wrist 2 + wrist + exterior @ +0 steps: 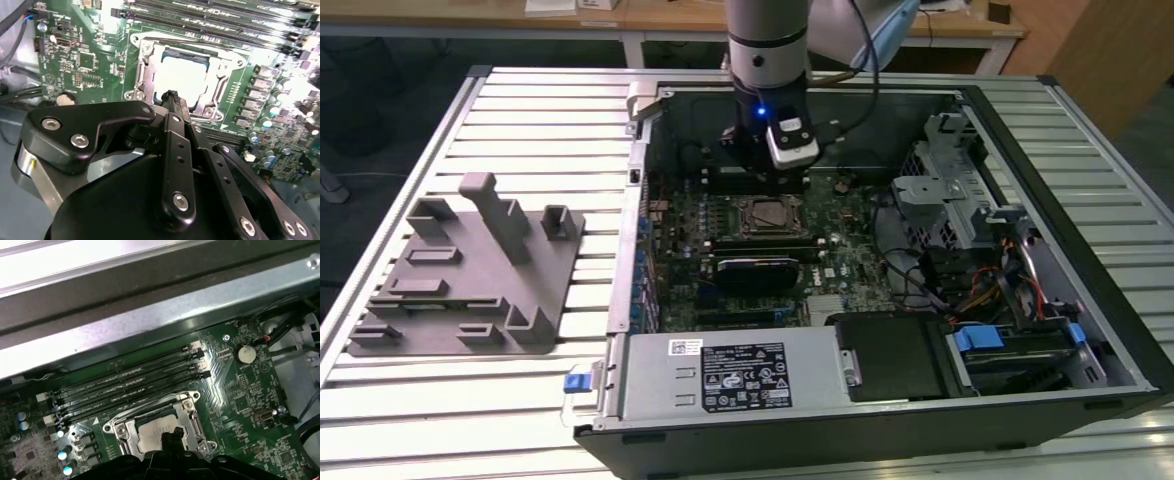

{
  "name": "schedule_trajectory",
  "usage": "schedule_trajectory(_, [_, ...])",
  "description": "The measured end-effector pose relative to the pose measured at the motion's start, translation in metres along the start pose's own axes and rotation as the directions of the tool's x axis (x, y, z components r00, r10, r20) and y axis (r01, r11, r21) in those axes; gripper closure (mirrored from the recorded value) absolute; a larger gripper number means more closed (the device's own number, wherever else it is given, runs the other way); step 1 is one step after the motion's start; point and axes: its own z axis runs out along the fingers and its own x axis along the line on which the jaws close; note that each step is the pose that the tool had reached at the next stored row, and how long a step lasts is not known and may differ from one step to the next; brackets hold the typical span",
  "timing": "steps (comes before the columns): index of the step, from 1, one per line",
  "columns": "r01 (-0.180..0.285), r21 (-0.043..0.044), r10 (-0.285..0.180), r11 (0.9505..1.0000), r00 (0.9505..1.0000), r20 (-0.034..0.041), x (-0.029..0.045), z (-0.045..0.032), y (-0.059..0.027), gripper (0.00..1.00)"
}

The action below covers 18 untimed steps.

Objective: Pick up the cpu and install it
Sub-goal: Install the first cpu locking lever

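— Where is the cpu?
— Lying in the socket on the motherboard, inside the computer case.
— And the end effector?
— Fingers pressed together, empty, poised just above the chip's edge.

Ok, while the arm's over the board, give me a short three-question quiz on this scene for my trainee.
1. In the exterior view, on which side of the computer case does the grey tray stand?
2. Where does the cpu lie? A: inside the metal frame of the socket on the motherboard. B: on the grey tray. C: on top of the power supply.
3. True or false: the gripper hangs over the grey tray.

Key: 1, the exterior view's left. 2, A. 3, false; it is just above the socket, inside the case.
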Motion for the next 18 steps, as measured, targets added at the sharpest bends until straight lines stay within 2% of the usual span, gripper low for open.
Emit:
schedule_trajectory(3, [0.0,0.0102,0.0,0.9999,0.9997,-0.0251,-0.0031,0.0004,0.0011,0.89])
schedule_trajectory(5, [0.001,0.0136,-0.001,0.9999,0.9994,-0.0349,-0.0061,0.0009,0.0022,0.89])
schedule_trajectory(14, [0.025,0.0226,-0.024,0.9994,0.9981,-0.0568,-0.013,0.0037,0.0037,0.89])
schedule_trajectory(18, [0.049,0.033,-0.046,0.9983,0.9969,-0.0638,-0.0134,0.0046,0.0036,0.89])
